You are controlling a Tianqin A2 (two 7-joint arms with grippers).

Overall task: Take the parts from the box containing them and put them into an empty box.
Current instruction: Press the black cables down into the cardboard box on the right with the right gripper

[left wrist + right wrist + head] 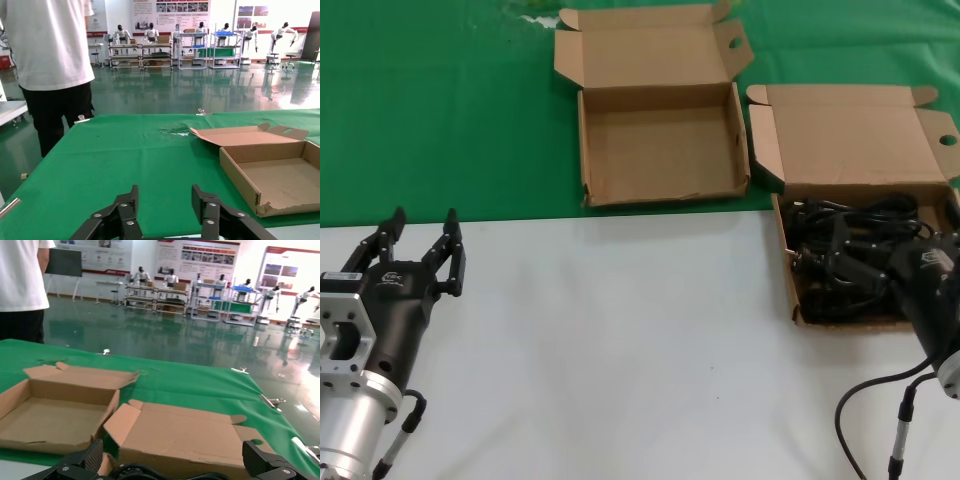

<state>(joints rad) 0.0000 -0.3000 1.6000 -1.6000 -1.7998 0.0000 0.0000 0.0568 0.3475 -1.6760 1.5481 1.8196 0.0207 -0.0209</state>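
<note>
Brown cardboard makes up both boxes, and both are lying with lids open on the green cloth (440, 110) covering the upper part of the head view. The empty box (660, 140) is sitting at upper centre, its lid folded back and its side flaps splayed, one flap showing a round hole. The box containing the parts (850, 140) is sitting just beside it at the right, its tray reaching onto the white surface (620, 350) that is filling the lower part of the frame. The parts (850, 215), black looped cords, are lying bundled inside that tray.

My right pincer (830, 262) is reaching over the tray at the right edge of the head view, above the cords. In the right wrist view its two black fingers (75, 467) are standing wide apart at the lower corners, with cord loops showing between them at the lower edge; I am recording it as spread, with nothing pinched. Whether the tips are touching a cord, I cannot tell.

My left pincer (422, 238) is waiting at the lower left of the head view, over the white surface near the edge of the cloth, well apart from both boxes. Its fingers are spread and holding nothing.

A person (47, 60) in a white shirt and dark trousers is standing at the upper left of the left wrist view, beyond the cloth.
</note>
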